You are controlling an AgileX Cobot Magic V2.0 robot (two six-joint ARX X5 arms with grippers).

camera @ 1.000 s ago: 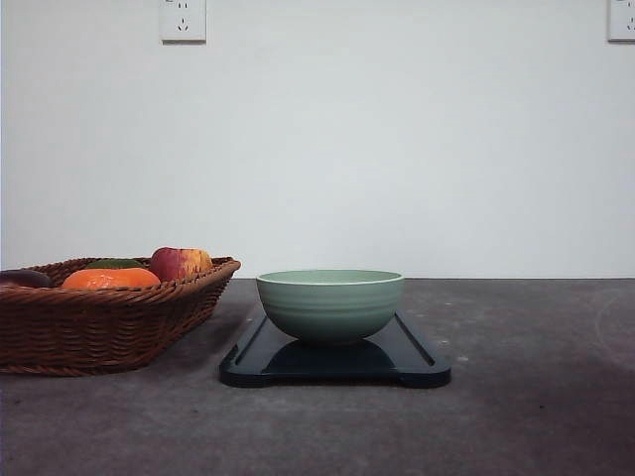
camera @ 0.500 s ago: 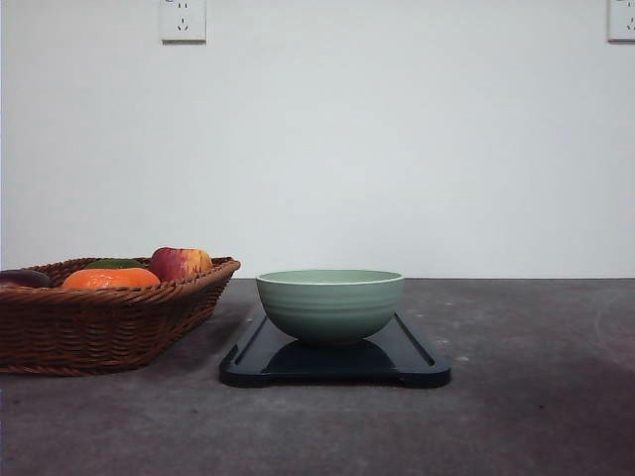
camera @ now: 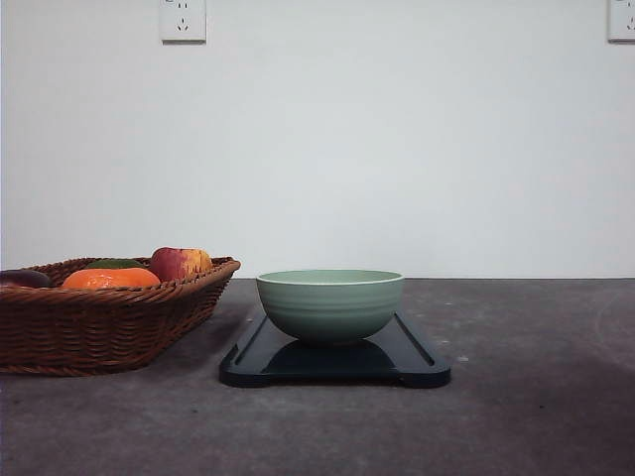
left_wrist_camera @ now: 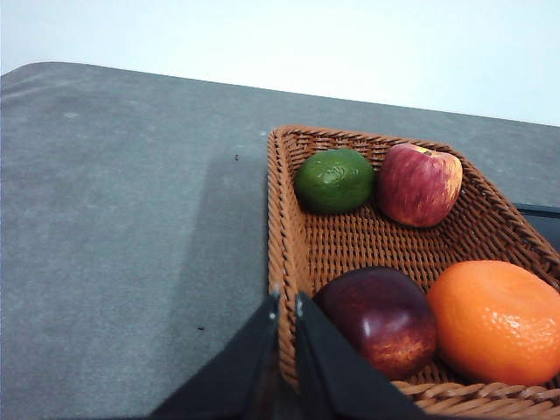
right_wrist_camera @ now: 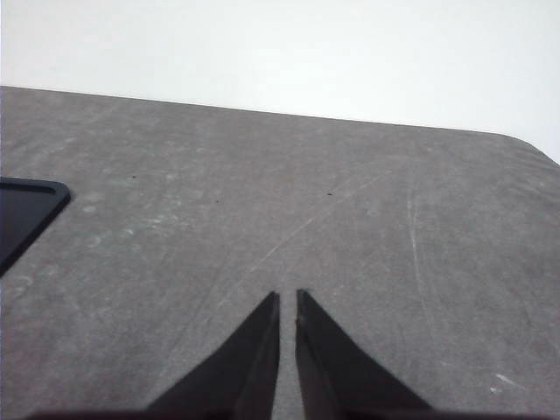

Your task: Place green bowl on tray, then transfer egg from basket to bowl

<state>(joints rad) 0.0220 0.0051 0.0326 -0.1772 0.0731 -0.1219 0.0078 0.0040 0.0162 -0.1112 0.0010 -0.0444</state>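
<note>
Green bowl seated on tray; basket to its left holds fruit, no egg discernible; left end effector, tips nearly closed and empty, hovers at the basket's near rim, nearer than the likewise narrowed right end effector.

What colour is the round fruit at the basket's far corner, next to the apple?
Dark green, glossy; clearest in the left wrist view.

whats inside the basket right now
The basket holds a green fruit, a red apple, a dark red fruit and an orange. No egg visible.
</note>
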